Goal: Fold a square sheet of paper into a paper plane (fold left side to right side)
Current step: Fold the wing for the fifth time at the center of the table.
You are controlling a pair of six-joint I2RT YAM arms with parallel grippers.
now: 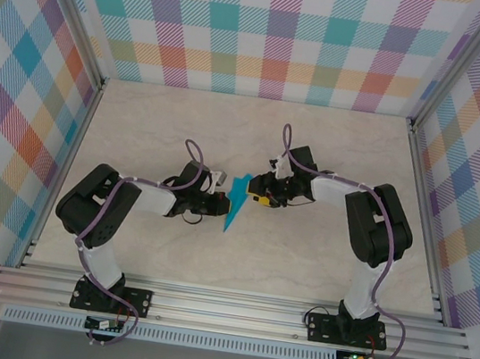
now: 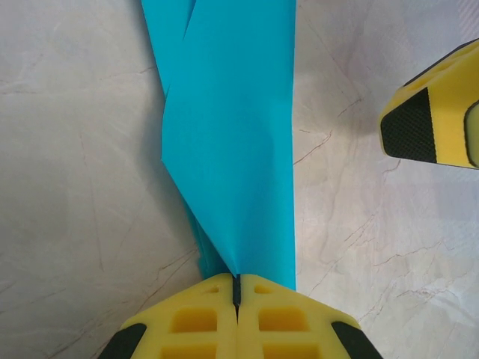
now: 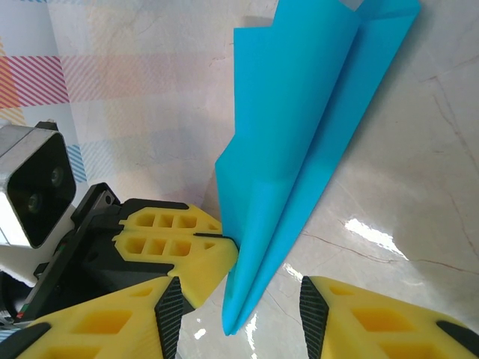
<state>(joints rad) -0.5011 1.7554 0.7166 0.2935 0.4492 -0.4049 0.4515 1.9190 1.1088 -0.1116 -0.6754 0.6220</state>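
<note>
Two grippers flank the paper plane (image 1: 236, 202) on the bench (image 1: 327, 265) in the top view: the left gripper (image 1: 222, 206) and the right gripper (image 1: 254, 192), likely placed to steady it for creasing. Left wrist view: the left gripper is clamped tight on the plane's folded end. Right wrist view: the right gripper stands half-open astride its point, pinching nothing.

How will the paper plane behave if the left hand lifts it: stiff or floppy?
Probably light and floppy: the paper plane is thin layers pinched at one spot by the left hand. Creases likely stiffen it lengthwise, but gaping flaps may spring open.
</note>
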